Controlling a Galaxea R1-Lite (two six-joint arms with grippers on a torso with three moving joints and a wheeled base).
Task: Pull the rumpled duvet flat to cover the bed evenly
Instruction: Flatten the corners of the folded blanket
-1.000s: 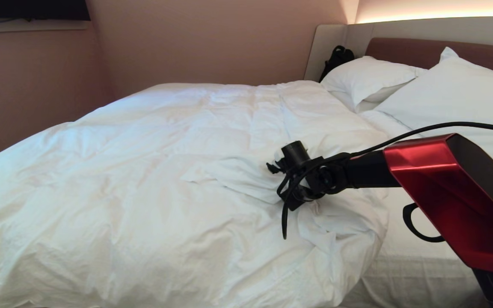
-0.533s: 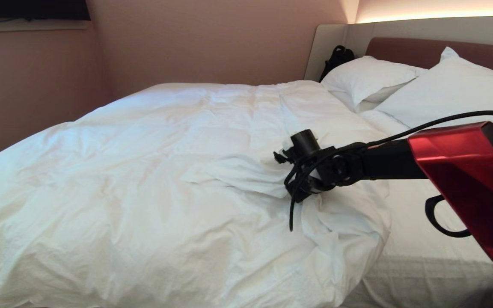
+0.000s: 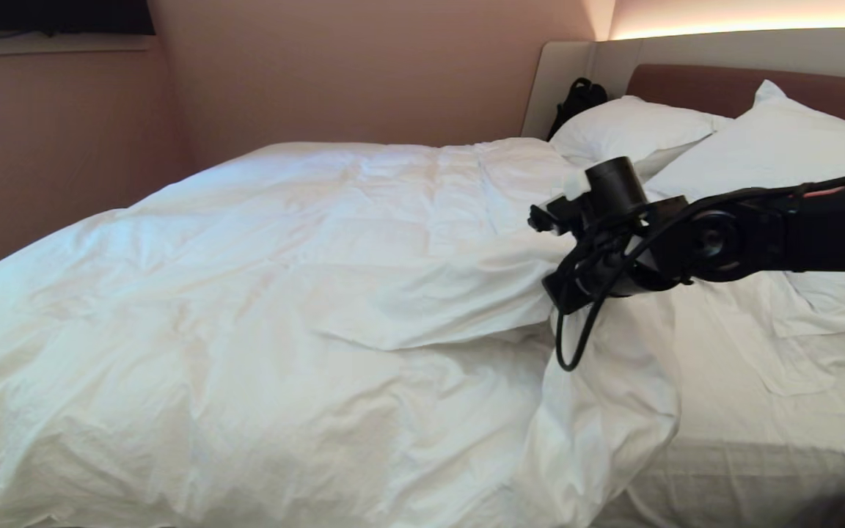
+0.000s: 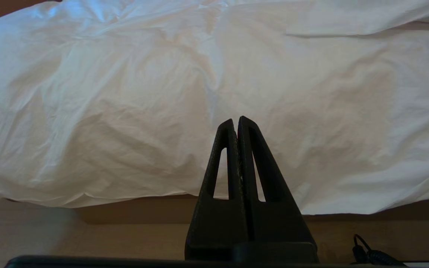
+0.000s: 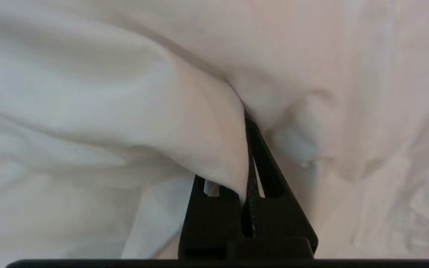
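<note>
Right tool clamped tight on a fold of the duvet, raised over the bed near the pillows, with bare sheet exposed on the pillow side; left tool pressed together on nothing, parked low by the duvet's near edge. Best carried low and level toward the headboard, slow enough that the pinch holds. Worth letting go only once the edge lies flat, clear of the hanging bunch at the near corner.
</note>
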